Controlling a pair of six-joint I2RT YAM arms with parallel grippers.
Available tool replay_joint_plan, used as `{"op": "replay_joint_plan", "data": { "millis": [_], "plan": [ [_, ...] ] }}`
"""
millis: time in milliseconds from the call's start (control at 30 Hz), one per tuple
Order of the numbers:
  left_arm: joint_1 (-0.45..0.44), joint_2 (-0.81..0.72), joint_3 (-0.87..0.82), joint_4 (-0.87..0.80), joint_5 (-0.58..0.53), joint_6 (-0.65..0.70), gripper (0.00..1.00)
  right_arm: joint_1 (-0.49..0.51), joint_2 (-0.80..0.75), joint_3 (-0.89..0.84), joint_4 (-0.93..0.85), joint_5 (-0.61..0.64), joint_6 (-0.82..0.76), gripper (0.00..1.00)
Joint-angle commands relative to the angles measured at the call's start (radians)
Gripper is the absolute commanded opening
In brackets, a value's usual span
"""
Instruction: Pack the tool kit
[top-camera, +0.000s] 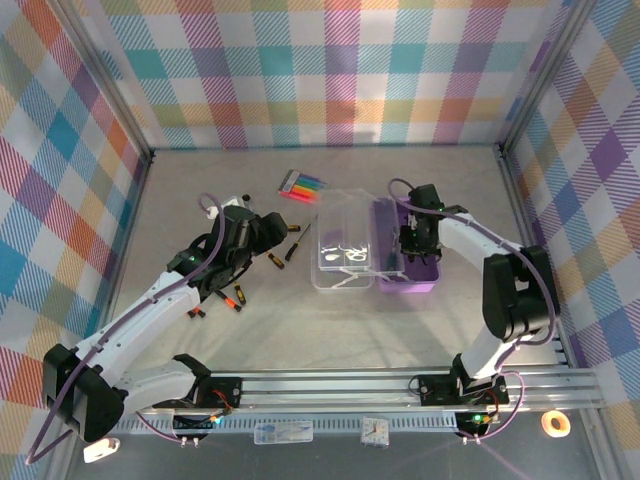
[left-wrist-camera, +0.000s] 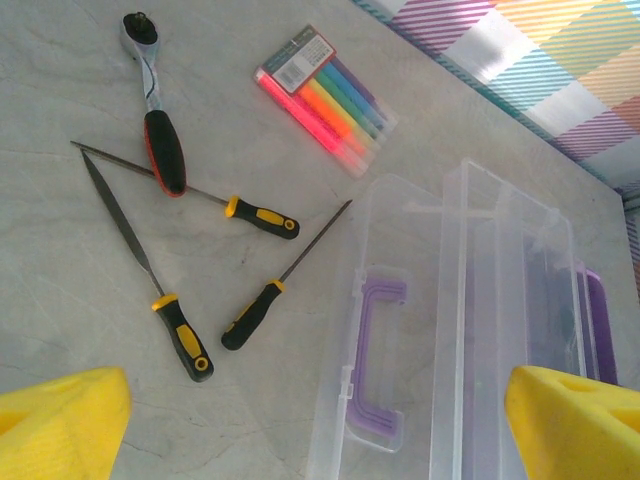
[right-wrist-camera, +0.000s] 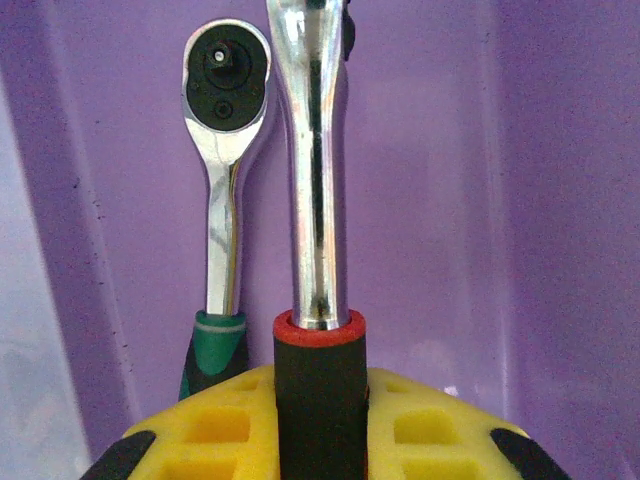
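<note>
The tool kit (top-camera: 425, 278) sits right of the table's centre, opened flat. Its purple base (right-wrist-camera: 560, 200) is on the right, and the clear lid (left-wrist-camera: 470, 300) with the purple handle is folded out to the left.

The right gripper (right-wrist-camera: 320, 425) is down inside the base. It is clenched around the black grip of a red-collared ratchet (right-wrist-camera: 315, 180), whose chrome shaft points along the tray floor. Just to the left of it a green-handled ratchet (right-wrist-camera: 225, 150) already lies in the base. I judge one tool packed and a second being set down but not yet let go.

The left gripper (left-wrist-camera: 315, 430) has its fingers spread wide and grasps nothing. It hangs above the loose tools, left of the lid.

Most of the work remains on the left side of the table:

- A black-and-red ratchet (left-wrist-camera: 160, 125) lies at the far left.
- Three slim black-and-yellow-handled tools (left-wrist-camera: 250, 315) are scattered nearer, one of them crossing under that ratchet's handle.
- In the top view a few small orange-and-black pieces (top-camera: 238, 297) lie by the left arm — too small to identify.

The marker pack (left-wrist-camera: 325, 100), far of the lid, is not part of the kit.

By my reckoning the task is early: most tools are yet to go in, and the lid is still to be closed.
</note>
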Motion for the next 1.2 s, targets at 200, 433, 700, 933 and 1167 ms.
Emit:
{"op": "replay_joint_plan", "data": {
  "millis": [200,433,700,933,1167],
  "plan": [
    [0.014,0.028,0.031,-0.026,0.006,-0.001,0.96,-0.008,0.064,-0.006,0.061,-0.055,0.008,0.09],
    [0.013,0.051,0.045,-0.026,0.023,0.002,0.95,-0.008,0.079,-0.002,0.055,-0.065,0.017,0.18],
    [0.014,0.062,0.056,-0.032,0.033,0.010,0.96,-0.009,0.082,-0.003,0.051,-0.078,0.017,0.24],
    [0.013,0.061,0.072,-0.040,0.040,0.015,0.96,-0.014,0.073,0.000,0.044,-0.086,0.014,0.26],
    [0.013,0.057,0.090,-0.051,0.044,0.032,0.96,-0.015,0.030,0.009,0.020,-0.100,0.009,0.31]
  ]
}}
